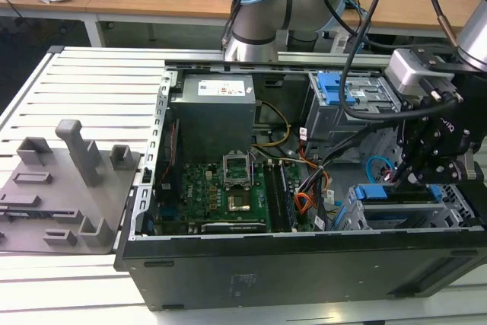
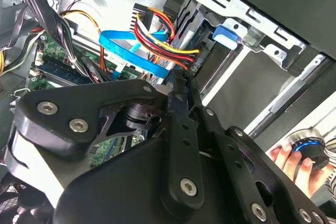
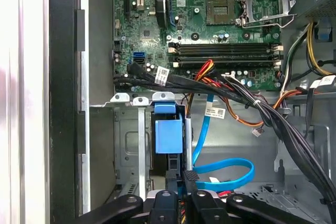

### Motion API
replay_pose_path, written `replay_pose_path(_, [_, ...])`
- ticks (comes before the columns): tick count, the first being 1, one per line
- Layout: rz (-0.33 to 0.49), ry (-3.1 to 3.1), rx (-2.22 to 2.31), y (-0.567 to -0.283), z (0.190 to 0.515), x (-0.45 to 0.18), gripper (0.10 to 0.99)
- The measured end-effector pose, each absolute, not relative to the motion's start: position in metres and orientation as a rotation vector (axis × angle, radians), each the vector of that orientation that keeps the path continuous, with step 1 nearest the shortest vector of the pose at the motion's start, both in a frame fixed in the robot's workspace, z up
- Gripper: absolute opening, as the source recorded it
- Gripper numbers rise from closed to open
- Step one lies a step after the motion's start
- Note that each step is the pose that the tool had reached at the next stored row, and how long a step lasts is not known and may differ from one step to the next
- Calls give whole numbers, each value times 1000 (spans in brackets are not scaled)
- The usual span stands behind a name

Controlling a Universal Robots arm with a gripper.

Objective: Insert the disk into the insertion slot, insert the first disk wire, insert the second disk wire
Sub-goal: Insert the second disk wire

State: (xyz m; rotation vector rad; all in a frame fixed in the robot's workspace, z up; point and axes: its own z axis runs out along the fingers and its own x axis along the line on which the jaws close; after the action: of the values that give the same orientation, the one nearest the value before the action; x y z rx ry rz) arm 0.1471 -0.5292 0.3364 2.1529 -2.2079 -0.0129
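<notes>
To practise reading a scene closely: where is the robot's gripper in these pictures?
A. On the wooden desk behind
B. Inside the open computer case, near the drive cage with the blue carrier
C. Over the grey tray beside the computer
B: in the exterior view the gripper hangs inside the open computer case, just above the blue carrier in the drive cage.

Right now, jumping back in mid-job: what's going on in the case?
The arm's gripper is down inside the open computer case, at the exterior view's right end, just above the disk. The disk's blue carrier appears to sit in the insertion slot already. In the first wrist view the gripper is at the black connector of a blue flat cable beside the slot. Whether either wire is plugged in I can't tell.
</notes>
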Motion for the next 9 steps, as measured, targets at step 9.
replay_pose_path(9, [-14,-2208,2153,-529,349,147,239])
